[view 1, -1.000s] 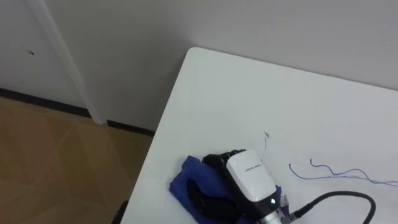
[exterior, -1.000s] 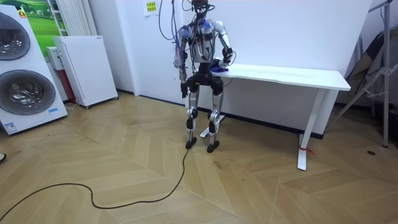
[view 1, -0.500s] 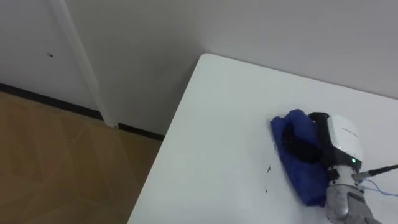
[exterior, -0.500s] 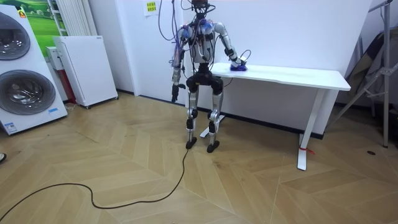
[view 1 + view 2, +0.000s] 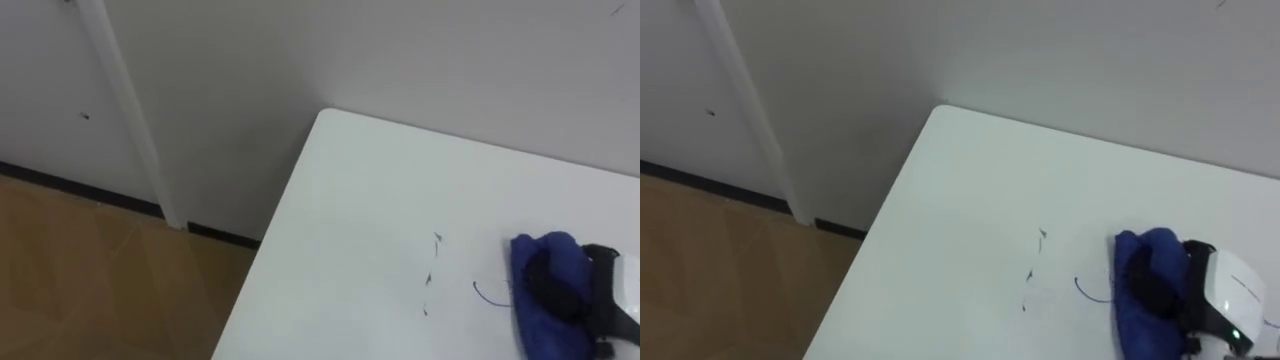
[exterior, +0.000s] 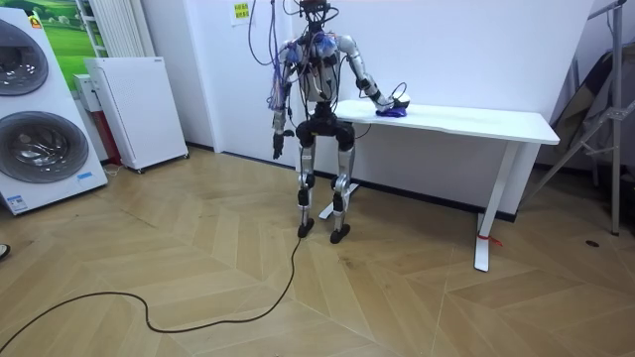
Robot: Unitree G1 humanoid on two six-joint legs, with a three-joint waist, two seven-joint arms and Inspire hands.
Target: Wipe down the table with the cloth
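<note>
A blue cloth (image 5: pixel 1129 322) lies bunched on the white table (image 5: pixel 970 210) at the lower right of the eye views. My right hand (image 5: pixel 1230 290) comes in from the right and rests on it, dark fingers (image 5: pixel 555 285) curled into the folds. Small dark pen marks (image 5: pixel 432 262) and a short blue line (image 5: pixel 487 297) show just left of the cloth. In the room view I stand at the table's (image 6: pixel 476 121) left end with my right arm stretched over the cloth (image 6: pixel 394 112). My left hand (image 6: pixel 278 151) hangs at my side.
The table's far left corner (image 5: pixel 322 112) meets the white wall, with a white upright strip (image 5: pixel 120 100) and wooden floor (image 5: pixel 90 270) beyond its left edge. The room view has a washing machine (image 6: pixel 40 109), a white cabinet (image 6: pixel 134 109) and a folded stand (image 6: pixel 600 109).
My right hand has swept the cloth from the table's near left edge away and to the right. Much of the long blue line is hidden. The eye view has shifted too.
</note>
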